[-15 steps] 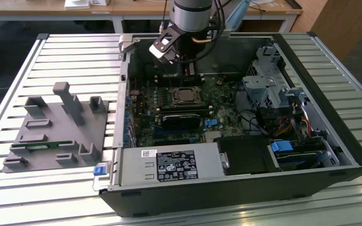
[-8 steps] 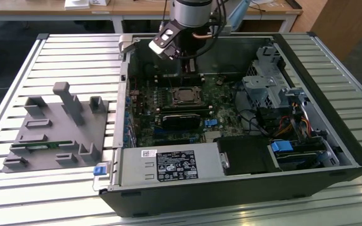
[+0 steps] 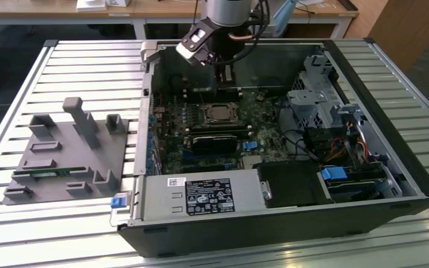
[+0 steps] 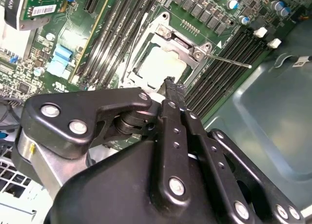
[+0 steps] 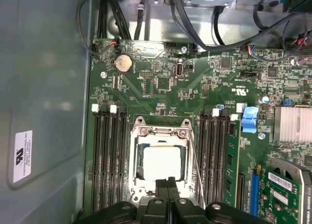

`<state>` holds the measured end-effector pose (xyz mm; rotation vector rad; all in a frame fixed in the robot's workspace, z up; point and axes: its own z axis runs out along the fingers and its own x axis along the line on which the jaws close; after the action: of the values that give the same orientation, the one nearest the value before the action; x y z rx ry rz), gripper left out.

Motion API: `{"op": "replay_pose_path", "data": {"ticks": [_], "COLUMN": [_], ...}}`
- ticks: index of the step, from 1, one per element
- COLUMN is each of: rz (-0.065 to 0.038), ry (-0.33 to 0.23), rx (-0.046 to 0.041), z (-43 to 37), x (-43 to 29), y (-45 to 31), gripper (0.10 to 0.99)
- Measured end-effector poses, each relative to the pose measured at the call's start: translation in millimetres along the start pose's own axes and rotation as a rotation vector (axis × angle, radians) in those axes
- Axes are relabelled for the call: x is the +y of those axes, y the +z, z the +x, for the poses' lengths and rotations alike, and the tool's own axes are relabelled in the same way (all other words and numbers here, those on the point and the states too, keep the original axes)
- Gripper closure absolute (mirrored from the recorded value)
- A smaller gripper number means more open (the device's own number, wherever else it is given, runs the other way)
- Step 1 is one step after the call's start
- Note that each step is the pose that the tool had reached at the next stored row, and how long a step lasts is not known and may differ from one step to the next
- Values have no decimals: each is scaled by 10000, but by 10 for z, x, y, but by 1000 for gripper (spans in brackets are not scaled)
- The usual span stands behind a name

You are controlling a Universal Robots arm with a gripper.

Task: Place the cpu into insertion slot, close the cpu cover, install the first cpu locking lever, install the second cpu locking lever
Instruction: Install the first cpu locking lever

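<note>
The cpu (image 5: 161,163) lies in the insertion slot (image 3: 218,113) on the green motherboard, its dull silver top showing through the window of the cpu cover (image 5: 135,155), which lies flat over it. My gripper (image 5: 168,182) hangs just above the socket's edge with its two black fingers pressed together and nothing between them. In the second wrist view the gripper's tip (image 4: 170,82) sits right beside the cpu (image 4: 158,65). A thin metal locking lever (image 4: 229,59) sticks out from the socket across the memory slots; a second thin lever runs along the other side of the socket.
Long black memory slots (image 5: 108,160) flank the socket on both sides. The open case (image 3: 393,139) holds cables, a drive cage (image 3: 315,100) and a power supply (image 3: 199,195). A grey fixture block (image 3: 69,151) stands on the slatted table at the exterior view's left.
</note>
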<state>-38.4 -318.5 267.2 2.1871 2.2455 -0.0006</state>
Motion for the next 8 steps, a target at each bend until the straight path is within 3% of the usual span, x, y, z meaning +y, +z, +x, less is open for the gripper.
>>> {"op": "replay_pose_path", "data": {"ticks": [8], "rz": [2], "ry": [0], "rx": [-66], "z": [1], "x": [0], "y": [-91], "gripper": [980]}}
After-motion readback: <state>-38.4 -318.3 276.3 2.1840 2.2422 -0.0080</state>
